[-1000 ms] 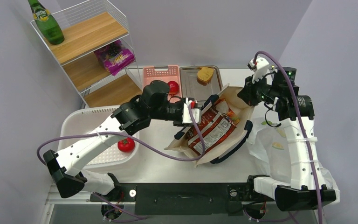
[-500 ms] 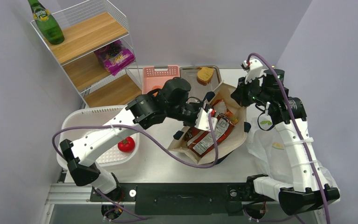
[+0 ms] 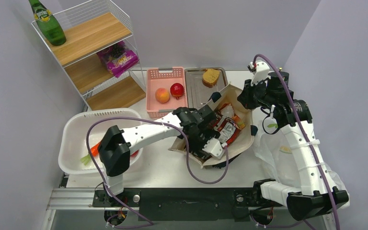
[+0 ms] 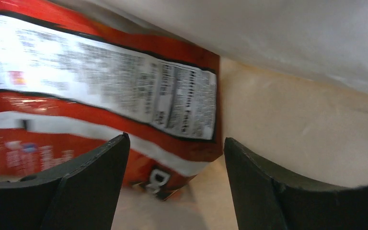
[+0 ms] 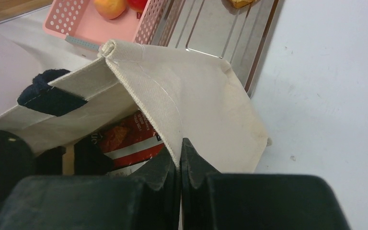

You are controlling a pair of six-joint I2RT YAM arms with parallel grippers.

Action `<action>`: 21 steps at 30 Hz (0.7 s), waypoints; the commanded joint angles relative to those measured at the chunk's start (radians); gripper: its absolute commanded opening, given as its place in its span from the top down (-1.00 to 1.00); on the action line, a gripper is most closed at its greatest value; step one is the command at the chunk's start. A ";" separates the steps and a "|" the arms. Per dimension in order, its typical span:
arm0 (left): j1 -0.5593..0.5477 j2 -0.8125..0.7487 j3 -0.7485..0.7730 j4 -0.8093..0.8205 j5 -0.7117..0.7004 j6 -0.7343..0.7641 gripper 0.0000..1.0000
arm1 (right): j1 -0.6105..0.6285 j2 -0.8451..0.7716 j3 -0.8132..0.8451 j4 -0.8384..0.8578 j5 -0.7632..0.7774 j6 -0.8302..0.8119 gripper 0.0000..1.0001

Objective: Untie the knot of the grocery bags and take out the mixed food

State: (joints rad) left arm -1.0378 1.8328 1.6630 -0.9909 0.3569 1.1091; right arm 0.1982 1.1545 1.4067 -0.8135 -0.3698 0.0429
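The cream canvas tote [image 3: 242, 129] lies open mid-table with red-orange crisp packets [image 3: 224, 130] inside. My right gripper [image 3: 247, 99] is shut on the tote's rim [image 5: 172, 112] and holds it up. My left gripper [image 3: 212, 143] is inside the tote, open, its fingers [image 4: 86, 182] either side of a crisp packet's corner [image 4: 172, 158] without touching it. The thin whitish plastic bag [image 3: 280, 148] lies at the right under my right arm. A peach [image 3: 162, 95] and a red round fruit [image 3: 177, 89] sit in the pink basket [image 3: 165, 76]. A carrot [image 3: 93, 150] lies in the white tub.
A white tub [image 3: 76, 132] stands front left. A metal tray [image 3: 196, 81] with bread [image 3: 211, 76] is at the back. A wire shelf [image 3: 96, 52] at back left holds a green bottle [image 3: 48, 21] and a purple snack packet [image 3: 118, 57].
My left arm has moved from above the tote down into it, and its gripper now straddles a packet corner. My right gripper has stayed shut on the tote rim and barely moved.
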 commanded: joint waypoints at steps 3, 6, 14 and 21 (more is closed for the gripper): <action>-0.020 0.054 -0.110 0.071 -0.118 0.115 -0.44 | 0.009 -0.001 -0.009 0.099 -0.012 0.005 1.00; -0.022 0.090 -0.153 0.128 -0.139 0.127 -0.48 | 0.008 0.012 -0.026 0.095 -0.009 -0.019 1.00; 0.013 0.061 -0.127 0.239 -0.006 -0.002 0.57 | -0.076 0.037 -0.058 0.044 -0.042 -0.082 1.00; 0.051 -0.124 -0.105 0.371 0.201 -0.202 1.00 | -0.170 0.044 -0.099 0.003 -0.073 -0.167 1.00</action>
State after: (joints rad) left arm -1.0016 1.8584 1.5070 -0.7280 0.3969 1.0286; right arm 0.0563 1.2083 1.3144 -0.8387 -0.3882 -0.0631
